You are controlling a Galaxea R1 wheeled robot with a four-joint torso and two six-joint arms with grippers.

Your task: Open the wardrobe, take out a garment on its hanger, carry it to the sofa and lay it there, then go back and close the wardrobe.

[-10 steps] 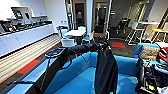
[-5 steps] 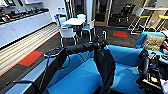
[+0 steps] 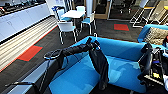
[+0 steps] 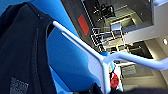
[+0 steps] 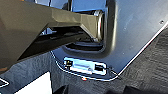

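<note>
The black garment [image 3: 100, 65] hangs on a white hanger [image 3: 96, 38] from my left gripper [image 3: 93, 45], which is shut on the hanger. It dangles over the seat of the bright blue sofa [image 3: 122, 72], its lower end near the seat's front. My left arm reaches in from the left above the sofa's armrest. In the left wrist view the dark garment [image 4: 22, 50] drapes over the white hanger [image 4: 100, 62], with the sofa [image 4: 65, 62] behind it. My right arm [image 3: 147, 62] is folded at the right edge.
Behind the sofa stand white-and-teal chairs [image 3: 66, 26] around a white table [image 3: 72, 13]. A long white counter [image 3: 22, 20] runs along the left wall. Red patches [image 3: 30, 53] mark the dark floor. A second blue sofa with a patterned cushion [image 3: 156, 35] sits at the right.
The whole picture has shifted: the chairs and table have slid upward and the sofa looms larger, so the camera has moved. The garment still hangs from my left gripper.
</note>
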